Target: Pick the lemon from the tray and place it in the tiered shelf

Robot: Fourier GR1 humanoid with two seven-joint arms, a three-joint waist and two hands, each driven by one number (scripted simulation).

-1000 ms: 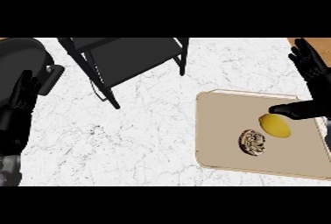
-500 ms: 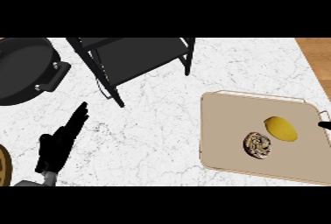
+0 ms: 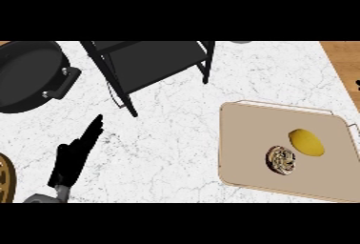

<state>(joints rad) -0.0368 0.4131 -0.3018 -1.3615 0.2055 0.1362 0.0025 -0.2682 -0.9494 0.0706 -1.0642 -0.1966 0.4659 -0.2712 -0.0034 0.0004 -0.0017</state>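
Note:
A yellow lemon (image 3: pixel 306 142) lies on the beige tray (image 3: pixel 239 138) at the right of the counter, beside a round brown pastry (image 3: pixel 281 159). No hand touches it. The black tiered shelf (image 3: pixel 151 62) stands at the top middle, its lower board facing me. My left hand (image 3: pixel 76 155) is at the lower left over the counter, open, with straight fingers pointing up and right toward the shelf. Only a small black sliver of my right hand (image 3: pixel 358 85) shows at the right edge, well above the tray.
A black pan (image 3: pixel 28 74) with a handle sits at the upper left, close to the shelf's leg. A brown round object (image 3: pixel 4 177) shows at the lower left edge. White marble counter (image 3: pixel 175 143) lies between my left hand and the tray.
My right hand has drawn back from the lemon to the right edge, leaving it on the tray. My left hand has swung in from the left edge and stretched out over the counter.

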